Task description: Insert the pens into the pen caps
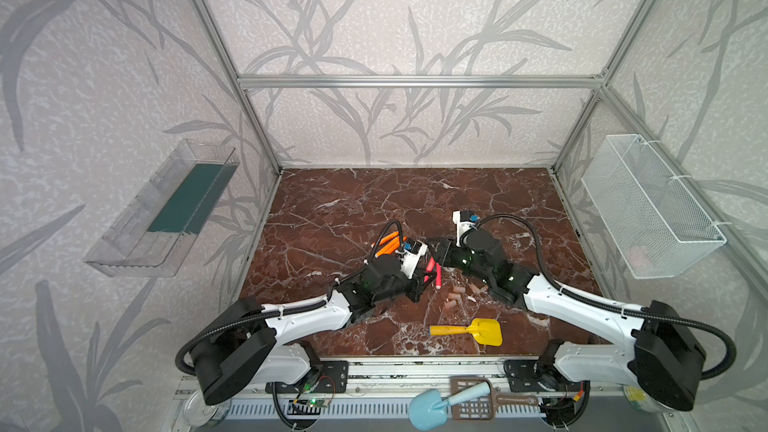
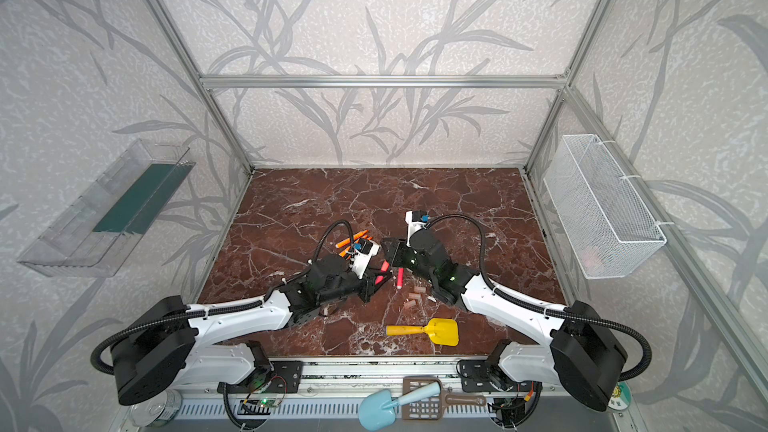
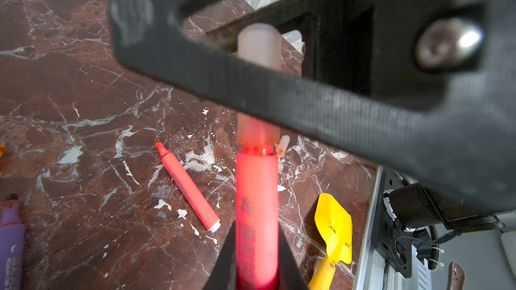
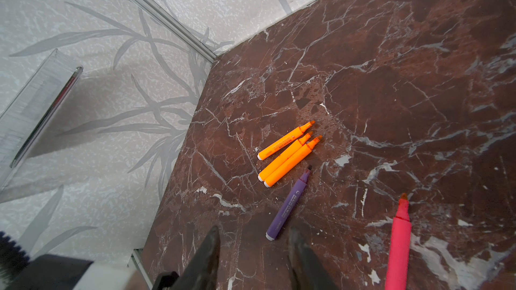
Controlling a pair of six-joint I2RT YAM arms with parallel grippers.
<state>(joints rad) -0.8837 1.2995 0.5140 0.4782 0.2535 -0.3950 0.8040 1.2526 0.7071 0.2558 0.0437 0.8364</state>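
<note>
Pen [image 3: 257,191] clamped between left fingers [image 3: 226,270]; cap [image 3: 258,43] seemingly seated.

Three uncapped orange pens [image 4: 285,156] lie side by side — purple pen [image 4: 289,203] and pink pen [image 4: 399,246] nearby, bare-tipped; a second pink pen [image 3: 257,191] wears a translucent cap [image 3: 258,46]; loose caps [image 1: 453,297] lie scattered.

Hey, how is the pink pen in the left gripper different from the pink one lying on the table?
The held pen is clamped between the left fingers, above the table; the loose pen lies flat on it. The held pen has a cap over its tip; the loose pen's tip is bare. Both are pink with the same slim shape.
</note>
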